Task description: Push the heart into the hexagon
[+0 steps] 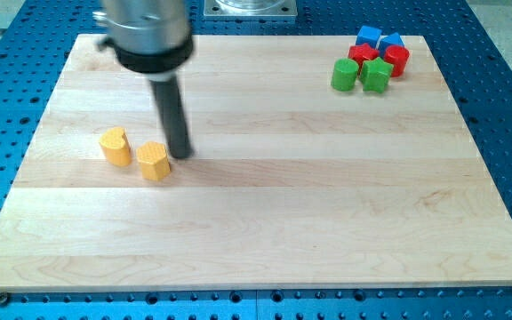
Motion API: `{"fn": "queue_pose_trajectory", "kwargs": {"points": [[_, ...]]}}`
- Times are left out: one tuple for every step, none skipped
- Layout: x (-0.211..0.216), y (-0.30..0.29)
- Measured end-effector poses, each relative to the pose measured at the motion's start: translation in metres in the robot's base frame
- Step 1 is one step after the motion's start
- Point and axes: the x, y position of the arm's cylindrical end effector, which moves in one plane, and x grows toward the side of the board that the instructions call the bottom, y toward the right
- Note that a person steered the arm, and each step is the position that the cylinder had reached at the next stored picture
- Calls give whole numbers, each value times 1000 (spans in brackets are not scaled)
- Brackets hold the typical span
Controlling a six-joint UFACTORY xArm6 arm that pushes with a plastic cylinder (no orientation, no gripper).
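My tip (pixel 180 155), bare and holding nothing, touches the yellow hexagon (pixel 154 160); it should circle left behind the yellow heart (pixel 114 146) near the board's left edge.

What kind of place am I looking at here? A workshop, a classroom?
Probably a robotics lab bench: a wooden board sits on a blue perforated metal table, small coloured blocks lie scattered on it, and my tip moves beside the yellow hexagon.

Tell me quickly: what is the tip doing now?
My tip: holds nothing, no gripper; it moves just right of the yellow hexagon, seemingly touching it.
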Motion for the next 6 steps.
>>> {"fn": "queue_pose_trajectory", "kwargs": {"points": [[17, 39], [-22, -3], [-39, -73], [-57, -146], [-41, -150], [-23, -66]]}}
